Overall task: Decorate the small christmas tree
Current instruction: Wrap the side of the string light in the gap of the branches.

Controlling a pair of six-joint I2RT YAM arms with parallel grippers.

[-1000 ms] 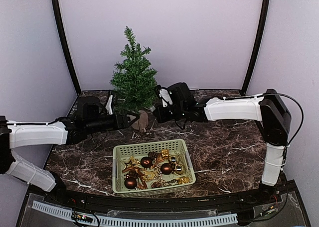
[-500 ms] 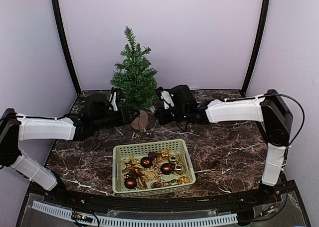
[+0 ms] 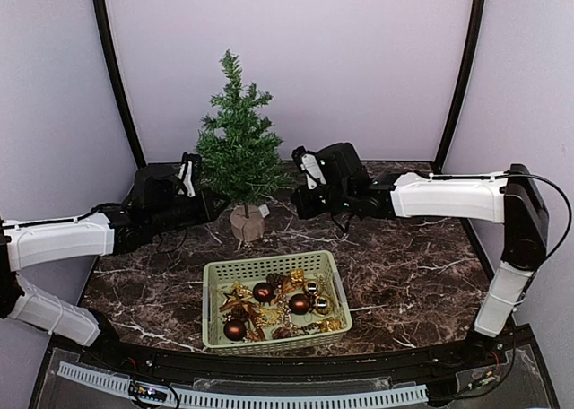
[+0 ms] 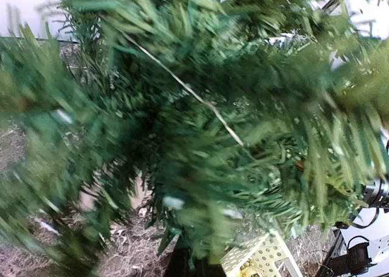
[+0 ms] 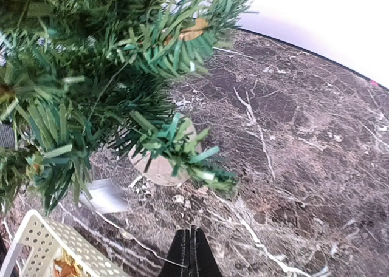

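At 12 o'clock on the marble table (image 3: 404, 265), the small christmas tree (image 3: 235, 149) is standing upright on its wooden stump base (image 3: 247, 222). It is well behind the basket (image 3: 215, 274), which is sitting at 6 o'clock with brown baubles (image 3: 299, 303) and gold trinkets (image 3: 265, 317) inside.

From the tree's 9 o'clock the left gripper (image 3: 213, 204) is reaching in, jaws together and buried in the lowest needles. The left wrist view is showing mostly blurred green, so can't tell if a twig is pinched. At the tree's 3 o'clock the right gripper (image 3: 299, 203) is hovering, fingers (image 5: 190, 253) pressed together on the thin string of the white tag, apart from the stump.

Step looks like steadying the tree before any ornament is going on. Doing it well means keeping the base flat, opening slowly and backing straight out toward 9, so needles aren't dragging the light tree over.

Open marble is lying between stump and basket rim, and at 3 to 4 o'clock. The back wall (image 3: 359, 68) and black frame posts (image 3: 112, 77) are crowding 10 to 2, so retreating toward 6 looks safest.
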